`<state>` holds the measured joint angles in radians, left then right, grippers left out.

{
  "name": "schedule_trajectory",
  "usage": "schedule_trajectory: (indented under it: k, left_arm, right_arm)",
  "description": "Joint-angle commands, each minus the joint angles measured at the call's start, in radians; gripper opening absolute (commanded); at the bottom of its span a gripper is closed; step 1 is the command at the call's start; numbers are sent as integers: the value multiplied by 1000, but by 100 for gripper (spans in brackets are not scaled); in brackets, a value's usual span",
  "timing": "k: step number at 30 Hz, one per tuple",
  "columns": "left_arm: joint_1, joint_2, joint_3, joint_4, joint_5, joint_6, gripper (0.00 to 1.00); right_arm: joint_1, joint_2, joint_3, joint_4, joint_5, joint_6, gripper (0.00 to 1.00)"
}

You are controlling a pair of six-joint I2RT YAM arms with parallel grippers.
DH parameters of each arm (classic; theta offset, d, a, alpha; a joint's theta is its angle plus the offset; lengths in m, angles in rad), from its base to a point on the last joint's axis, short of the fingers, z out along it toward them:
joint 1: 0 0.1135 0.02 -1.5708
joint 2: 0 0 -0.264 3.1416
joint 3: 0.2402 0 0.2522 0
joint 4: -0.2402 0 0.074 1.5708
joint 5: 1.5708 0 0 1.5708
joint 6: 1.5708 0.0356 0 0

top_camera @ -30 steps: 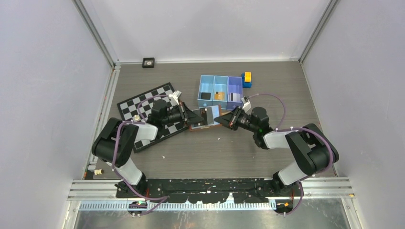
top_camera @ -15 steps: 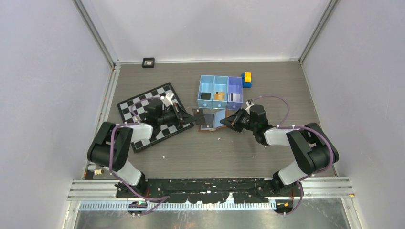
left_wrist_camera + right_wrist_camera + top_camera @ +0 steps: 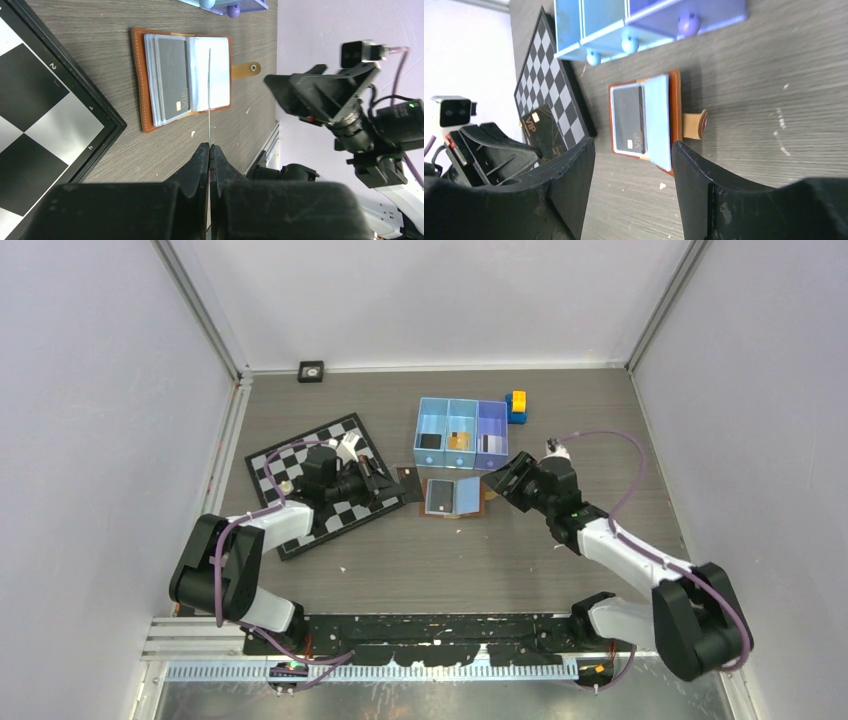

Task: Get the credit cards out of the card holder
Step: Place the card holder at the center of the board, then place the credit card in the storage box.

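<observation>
Blue three-compartment tray (image 3: 462, 401) sits on the tabletop (image 3: 560, 410) at 12 o'clock of the card holder (image 3: 138, 80), close but apart.
- 9 o'clock compartment: one dark card (image 3: 430, 441), lying flat.
- Middle compartment: one orange-gold card (image 3: 459, 440).
- 3 o'clock compartment (more violet): one grey card (image 3: 490, 443).

Yellow-and-blue block (image 3: 517, 406) stands just beside the tray's far 3 o'clock corner.

Card holder: brown leather-like, lying open and flat on the tabletop between the two grippers. Its snap tab (image 3: 245, 69) sticks out toward 3 o'clock. Clear sleeves inside. The 9 o'clock half shows a dark grey card (image 3: 172, 75) with small "VIP" lettering. The 3 o'clock half shows a pale blue card-sized sheet (image 3: 657, 120); cannot tell whether it is a card or a sleeve.

Left gripper (image 3: 209, 146): jaws pinched together on a dark card with gold "VIP" print (image 3: 541, 132). The card is seen edge-on from the wrist and is held at 9 o'clock of the holder, clear of it, by the corner of the chessboard (image 3: 275, 465).

Right gripper (image 3: 631, 147): jaws wide apart with nothing between them, at 3 o'clock of the holder and not touching it.
</observation>
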<state>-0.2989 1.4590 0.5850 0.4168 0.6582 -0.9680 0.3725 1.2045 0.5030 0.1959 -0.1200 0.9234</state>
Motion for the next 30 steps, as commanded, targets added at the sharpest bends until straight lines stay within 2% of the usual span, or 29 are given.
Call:
schedule_trajectory:
  k: [1, 12, 23, 30]
  left_arm:
    - [2, -33, 14, -8, -2, 33, 0]
    - [-3, -32, 20, -1, 9, 36, 0]
    - [-18, -23, 23, 10, 12, 29, 0]
    - [-21, -27, 22, 12, 7, 38, 0]
  right_arm:
    - [-3, -95, 47, -151, 182, -109, 63]
    - [-4, -83, 143, -226, 198, -179, 65]
    - [-3, 105, 397, -354, 218, -185, 65]
    - [-4, 209, 462, -370, 235, -193, 64]
